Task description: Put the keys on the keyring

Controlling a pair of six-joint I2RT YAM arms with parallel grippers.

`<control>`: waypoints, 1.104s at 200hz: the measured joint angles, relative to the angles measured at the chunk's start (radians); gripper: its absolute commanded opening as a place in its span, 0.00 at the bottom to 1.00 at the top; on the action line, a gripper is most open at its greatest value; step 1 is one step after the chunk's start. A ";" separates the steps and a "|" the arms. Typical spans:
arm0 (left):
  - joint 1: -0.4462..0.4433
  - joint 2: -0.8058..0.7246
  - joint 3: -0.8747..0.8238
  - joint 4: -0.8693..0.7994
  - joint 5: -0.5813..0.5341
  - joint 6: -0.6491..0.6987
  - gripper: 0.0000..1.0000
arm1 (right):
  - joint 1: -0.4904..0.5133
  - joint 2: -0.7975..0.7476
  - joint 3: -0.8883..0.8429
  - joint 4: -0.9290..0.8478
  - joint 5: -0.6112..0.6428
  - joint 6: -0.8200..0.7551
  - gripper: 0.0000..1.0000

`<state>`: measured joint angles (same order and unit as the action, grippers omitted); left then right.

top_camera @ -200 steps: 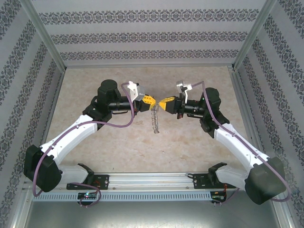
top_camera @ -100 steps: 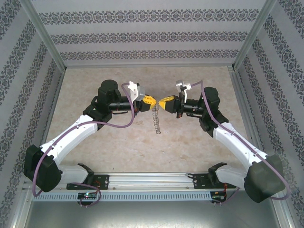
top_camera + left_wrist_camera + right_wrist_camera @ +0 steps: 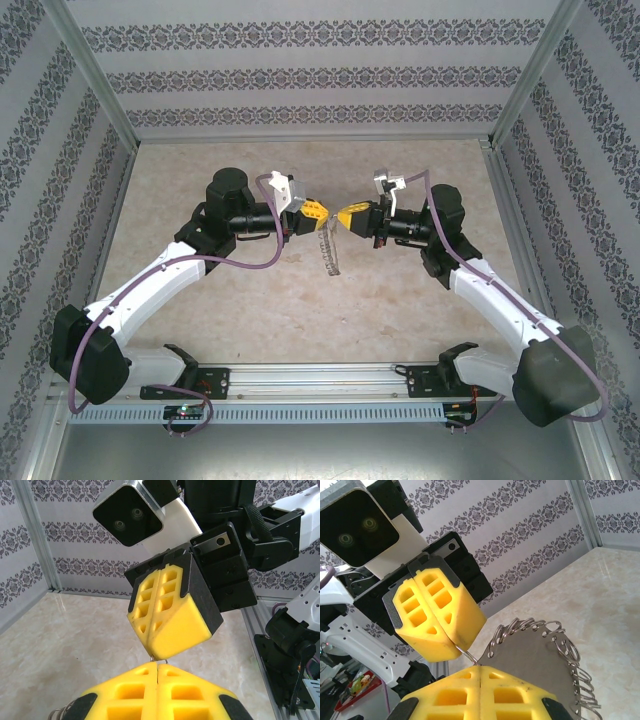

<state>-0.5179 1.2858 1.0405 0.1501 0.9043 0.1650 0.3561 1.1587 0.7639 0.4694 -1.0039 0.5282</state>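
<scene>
Table (image 3: 200, 330) of beige stone pattern lies between patterned walls (image 3: 320, 75), seen from above. Left arm (image 3: 150, 285) reaches in from 7 o'clock and right arm (image 3: 500, 300) from 5 o'clock, meeting tip to tip slightly toward 12 o'clock of the table's middle. Left gripper (image 3: 312, 213) is pressed together with no gap at its yellow seam, and right gripper (image 3: 348, 217) is the same. Keyring (image 3: 330, 255) hangs edge-on from that meeting point toward 6 o'clock, fringed with small silvery loops. On the right wrist camera a thin wire (image 3: 466, 655) of the ring runs from the left tip's seam into the right tip's seam, pinched by both
</scene>
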 measured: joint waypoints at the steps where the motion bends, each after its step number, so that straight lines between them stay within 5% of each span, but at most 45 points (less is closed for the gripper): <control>1: 0.000 0.000 0.000 0.000 0.000 0.000 0.00 | 0.000 0.001 0.000 0.000 0.000 0.000 0.00; 113: 0.000 0.000 0.000 0.000 -0.008 0.000 0.00 | 0.028 0.037 -0.003 0.015 -0.010 0.018 0.00; 157: -0.007 -0.001 0.000 0.004 -0.007 0.000 0.00 | -0.003 0.029 -0.022 0.012 -0.007 0.032 0.34; 221: -0.011 -0.001 0.000 0.016 -0.008 -0.001 0.00 | -0.053 -0.037 -0.019 0.015 -0.027 0.045 0.46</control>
<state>-0.5293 1.2846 1.0405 0.1665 0.8967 0.1638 0.3031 1.1221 0.7444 0.4843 -1.0309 0.5728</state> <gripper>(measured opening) 0.047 0.433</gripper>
